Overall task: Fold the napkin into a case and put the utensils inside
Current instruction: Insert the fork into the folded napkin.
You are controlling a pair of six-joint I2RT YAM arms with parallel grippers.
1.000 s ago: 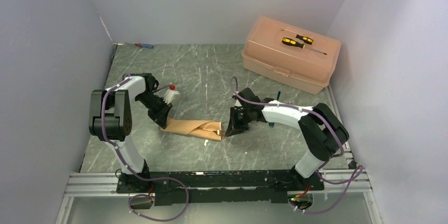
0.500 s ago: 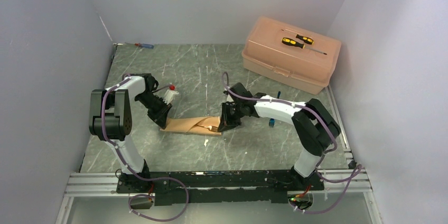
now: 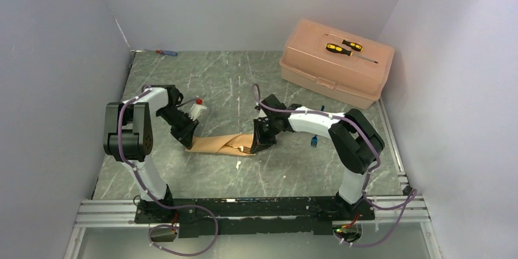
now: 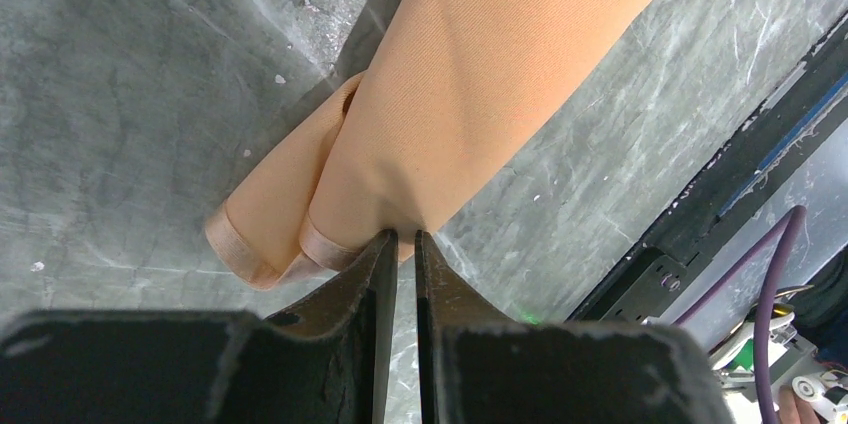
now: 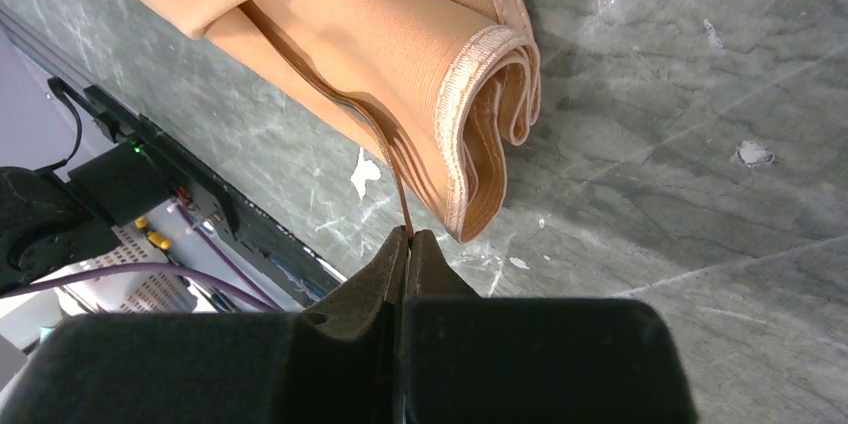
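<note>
- Jaws of the left gripper [image 4: 402, 239] stand almost together, only a slit between them, pinching the left end of the napkin [image 3: 217, 145]. Those of the right gripper [image 5: 408, 236] are pressed tight on the tined end of a gold utensil [image 5: 372, 144].
- Grey marbled table [image 3: 214, 82] fills the middle of the overhead view.
- Pink box [image 3: 333, 72] sits at the upper right, lid down, well apart from the work.
- Lying flat just below the centre of the overhead view, between the two grippers, the napkin is a narrow pouch with diagonal flaps. Its layered mouth opens toward the right.
- Two yellow-and-black screwdrivers [image 3: 343, 47] rest on the box lid, and a red-and-blue screwdriver [image 3: 166, 52] lies at the upper left. None of them belongs to the job.
- Seen edge-on, the gold utensil runs from the right fingertips into the pouch's mouth, so it looks partway in.
- A small blue piece [image 3: 313, 142] lies on the table right of centre, beside the right arm. It is probably another utensil, but too small to tell.
- Folding appears finished. Judging by this, filling is under way: one utensil needs pushing home, and the blue piece remains outside.
</note>
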